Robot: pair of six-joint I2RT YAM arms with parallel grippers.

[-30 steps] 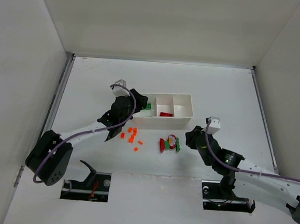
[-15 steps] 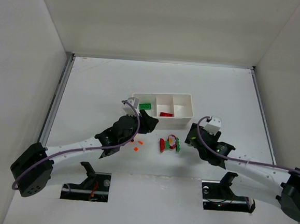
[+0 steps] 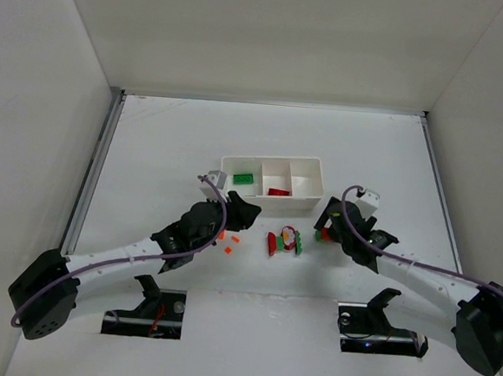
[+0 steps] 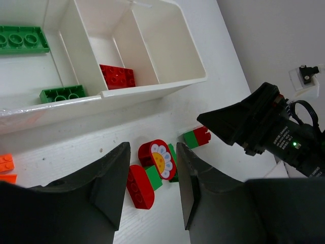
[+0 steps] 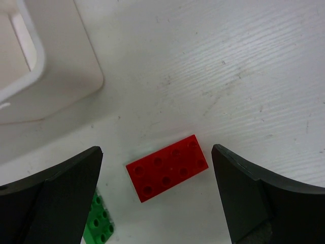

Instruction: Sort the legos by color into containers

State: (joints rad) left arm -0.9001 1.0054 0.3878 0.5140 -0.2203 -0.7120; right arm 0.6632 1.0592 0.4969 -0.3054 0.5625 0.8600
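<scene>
Seen from overhead, the white tray (image 3: pixel 276 206) sits at centre frame, with a green brick (image 3: pixel 243 179) in its left compartment and a red brick (image 3: pixel 278 192) in the middle one. Below it lie orange bits (image 3: pixel 227 250) and a red-and-green cluster (image 3: pixel 285 240). The left gripper (image 4: pixel 152 152) hangs to the left of the cluster, jaws partly spread and empty. The right gripper (image 5: pixel 156 152) has its jaws spread wide on either side of a red two-by-four brick (image 5: pixel 168 168), which lies flat on the table (image 5: pixel 244 61) with neither finger touching it.
</scene>
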